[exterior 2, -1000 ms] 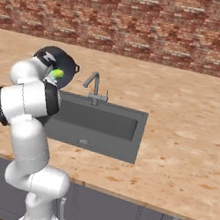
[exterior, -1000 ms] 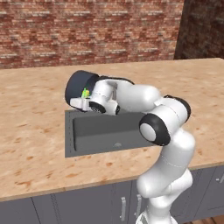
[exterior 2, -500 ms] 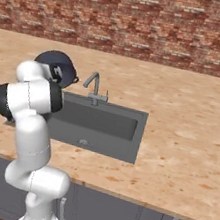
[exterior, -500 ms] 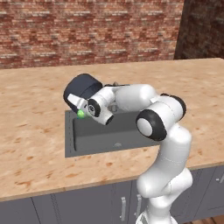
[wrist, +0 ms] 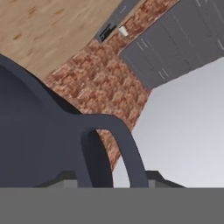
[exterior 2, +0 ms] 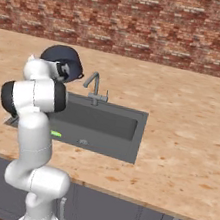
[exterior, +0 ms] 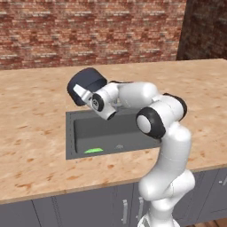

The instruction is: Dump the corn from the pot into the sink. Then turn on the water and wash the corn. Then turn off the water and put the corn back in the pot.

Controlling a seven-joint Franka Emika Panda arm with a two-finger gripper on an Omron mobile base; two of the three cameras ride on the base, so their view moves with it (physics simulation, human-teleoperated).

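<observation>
pot tipped over the sink, corn in the basin

the pot (exterior: 87, 84) hangs on its side above the sink's (exterior: 71, 133) back left corner, just left of the end effector (exterior: 83, 92), which is clenched on the pot's loop handle (wrist: 109, 144). below the end effector and toward the front, the corn (exterior: 93, 150) lies on the sink floor near its front wall. to the right stands the faucet (exterior 2: 94, 85). the counter (exterior: 31, 115) surrounds the sink.
</observation>
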